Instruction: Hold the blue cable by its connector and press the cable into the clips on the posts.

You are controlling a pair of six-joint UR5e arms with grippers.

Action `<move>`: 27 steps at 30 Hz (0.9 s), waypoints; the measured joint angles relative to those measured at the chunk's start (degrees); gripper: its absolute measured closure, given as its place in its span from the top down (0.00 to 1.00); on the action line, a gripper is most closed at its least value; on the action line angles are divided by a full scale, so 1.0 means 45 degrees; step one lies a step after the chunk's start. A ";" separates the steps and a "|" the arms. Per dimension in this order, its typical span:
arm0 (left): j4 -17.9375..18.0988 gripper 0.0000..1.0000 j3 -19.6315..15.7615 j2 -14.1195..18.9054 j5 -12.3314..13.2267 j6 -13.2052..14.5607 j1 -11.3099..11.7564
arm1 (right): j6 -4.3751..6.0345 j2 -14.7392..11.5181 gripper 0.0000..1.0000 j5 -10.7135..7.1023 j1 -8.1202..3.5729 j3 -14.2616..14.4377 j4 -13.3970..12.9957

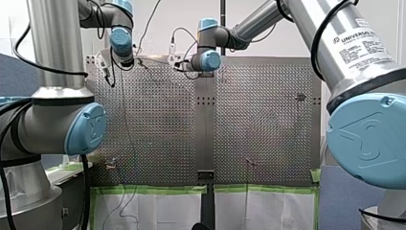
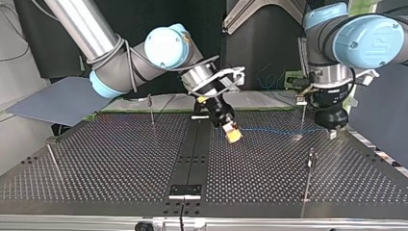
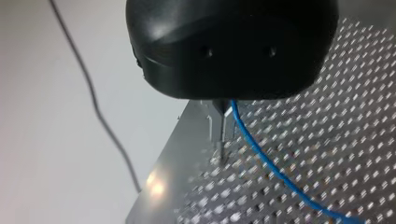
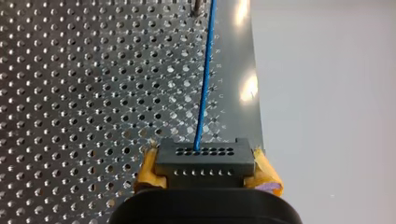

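Blue cable [image 4: 204, 93] stretched taut between both pincers above the desk [image 2: 120, 159].
My right pincer [image 2: 233, 134] clenches the black connector [image 4: 204, 161] between yellow pads at the desk's edge; my left pincer [image 3: 222, 128], along the same edge, is clenched on the cable.

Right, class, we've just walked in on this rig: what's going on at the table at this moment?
My right arm's tool, with yellow pads, grips the dark grey block connector of the thin blue cable high above the perforated metal table. The cable runs from there to my left arm's black tool, which hangs low beside a thin metal post at the top view's right. Whether the cable sits in any clip cannot be seen.
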 joint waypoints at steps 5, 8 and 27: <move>0.0430 0.00 0.0058 -0.0060 0.0122 -0.0078 0.0246 | 0.0049 0.0002 0.00 0.0012 0.0050 -0.0107 0.0008; 0.0511 0.00 0.0161 -0.0209 0.0298 -0.0052 0.0346 | 0.0103 0.0007 0.00 0.0025 0.0074 -0.0159 0.0007; 0.0960 0.00 0.0504 -0.1061 0.0966 0.0013 0.0808 | 0.0476 0.0276 0.00 0.0160 0.0120 -0.0544 0.0008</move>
